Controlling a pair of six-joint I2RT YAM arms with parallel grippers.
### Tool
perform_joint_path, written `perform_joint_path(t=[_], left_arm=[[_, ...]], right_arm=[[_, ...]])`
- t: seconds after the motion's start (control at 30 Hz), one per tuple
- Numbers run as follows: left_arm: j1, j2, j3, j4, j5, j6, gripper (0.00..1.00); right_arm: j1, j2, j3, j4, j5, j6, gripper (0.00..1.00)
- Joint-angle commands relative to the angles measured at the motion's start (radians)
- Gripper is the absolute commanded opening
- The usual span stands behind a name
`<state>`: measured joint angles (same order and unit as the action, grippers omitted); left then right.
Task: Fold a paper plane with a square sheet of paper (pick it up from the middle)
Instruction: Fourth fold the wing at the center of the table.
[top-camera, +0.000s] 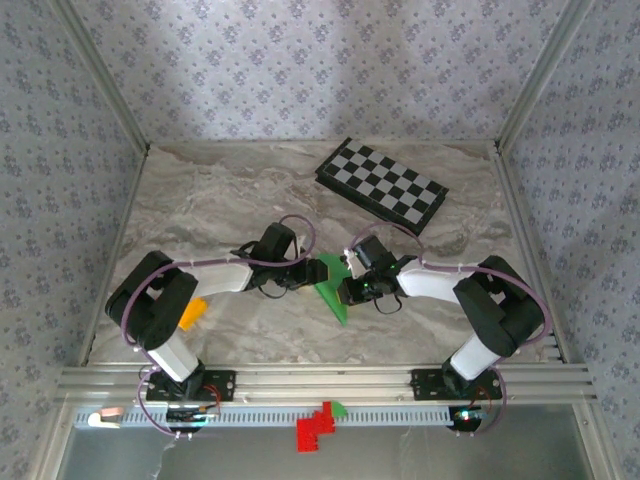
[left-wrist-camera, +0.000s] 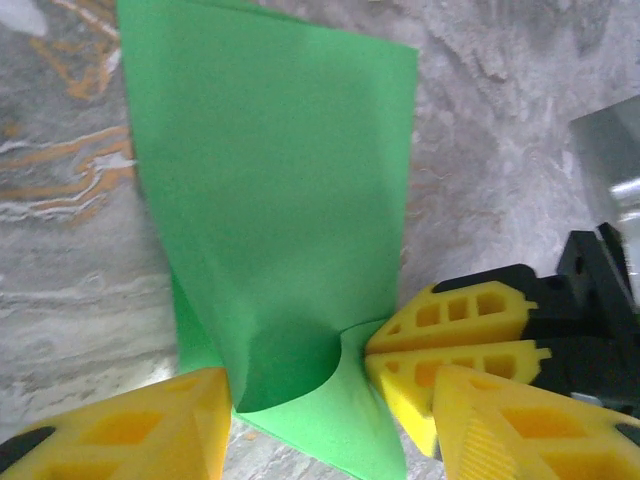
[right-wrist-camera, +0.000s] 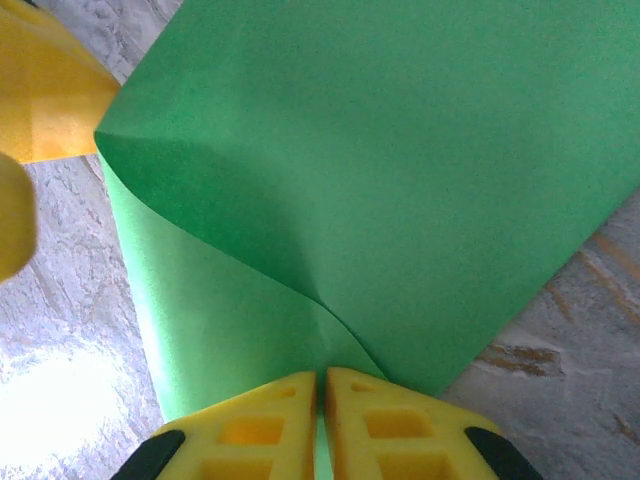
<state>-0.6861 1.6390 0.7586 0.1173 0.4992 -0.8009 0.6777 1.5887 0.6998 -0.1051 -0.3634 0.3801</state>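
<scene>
Pinching the square sheet of paper (right-wrist-camera: 400, 150) near the middle of the desk, the right gripper (right-wrist-camera: 320, 378) is clamped on it. The left gripper (left-wrist-camera: 330, 395) stands apart, the bent sheet between its fingers.

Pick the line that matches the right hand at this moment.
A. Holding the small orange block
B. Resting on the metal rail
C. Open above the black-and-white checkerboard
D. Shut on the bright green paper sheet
D: in the right wrist view, the right hand has its two yellow fingers pressed together on the edge of the thin bright green paper sheet.
</scene>
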Motion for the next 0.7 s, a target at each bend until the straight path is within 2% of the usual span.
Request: perform_joint_path(t=[0.0,0.23,0.67], left_arm=[[0.007,0.006,0.002,0.045,0.037,0.034,0.55],[0.023,0.035,0.004,0.062,0.056,0.058,0.51],[0.036,0.094,0.049,0.018,0.098,0.120,0.34]], right_arm=[[-0.007,0.025,-0.029,-0.072,0.028,0.000,0.14],[-0.010,0.025,-0.024,-0.079,0.028,-0.005,0.14],[-0.015,0.030,-0.014,-0.091,0.032,-0.012,0.14]])
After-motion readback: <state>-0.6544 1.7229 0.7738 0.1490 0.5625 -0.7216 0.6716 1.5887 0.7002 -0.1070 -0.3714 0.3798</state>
